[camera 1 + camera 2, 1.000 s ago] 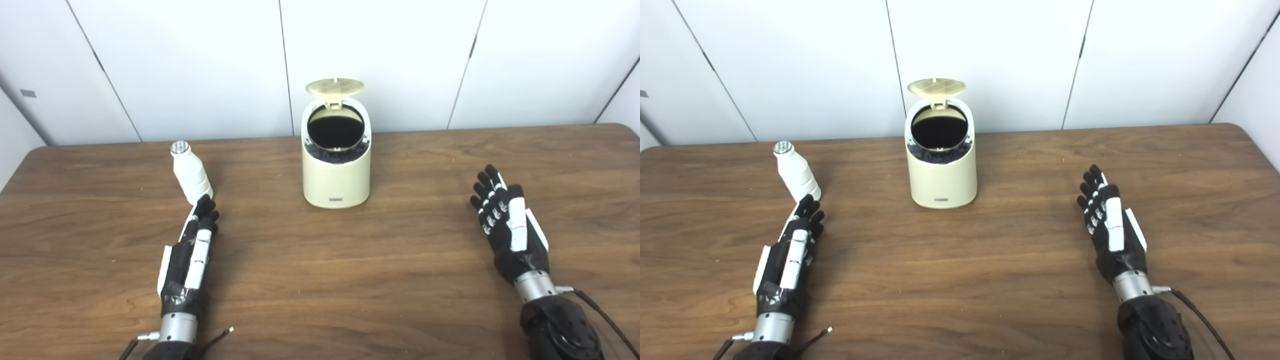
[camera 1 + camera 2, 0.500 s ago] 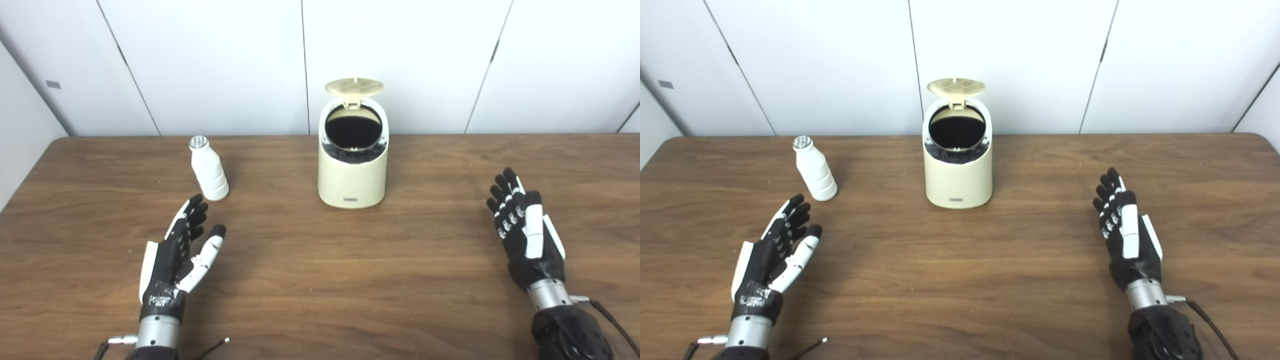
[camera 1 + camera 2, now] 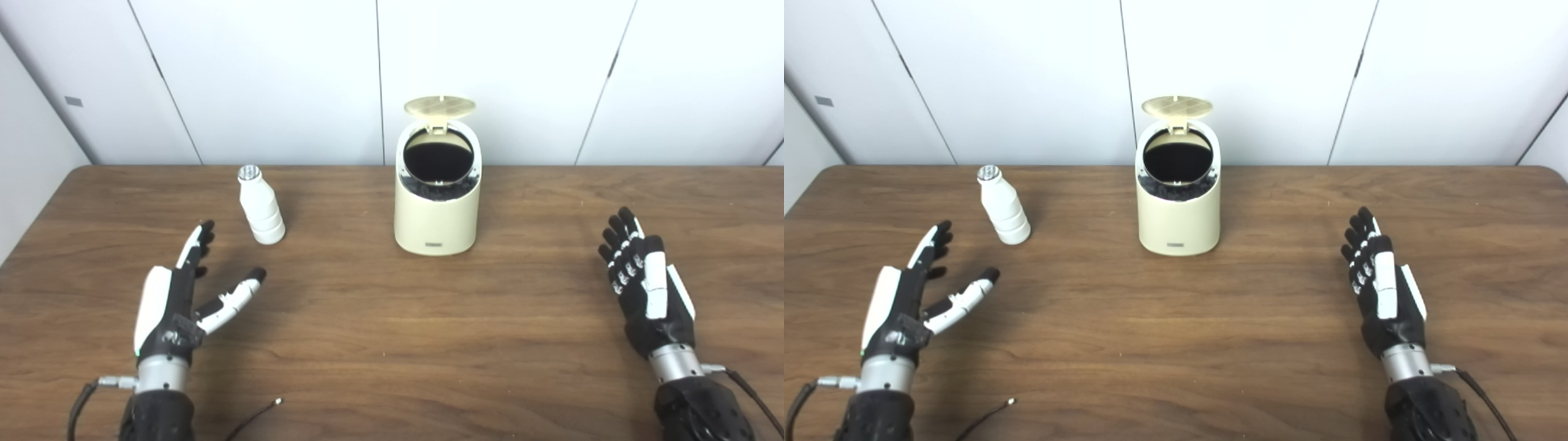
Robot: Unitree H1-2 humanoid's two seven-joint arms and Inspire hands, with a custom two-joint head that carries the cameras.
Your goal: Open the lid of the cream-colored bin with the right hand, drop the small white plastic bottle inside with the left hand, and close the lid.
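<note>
Table (image 3: 392, 343) wood-grain, matt; bin (image 3: 436, 214) smooth cream plastic; bottle (image 3: 261, 208) white plastic.

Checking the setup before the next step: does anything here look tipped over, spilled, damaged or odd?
Nothing stands out. The bin stands upright with its lid flipped up, the white bottle stands upright left of it, and the left hand and right hand are both open and empty over the table.

Black hands with white plates, silver wrist cuffs (thin black cables trailing), black forearms.
</note>
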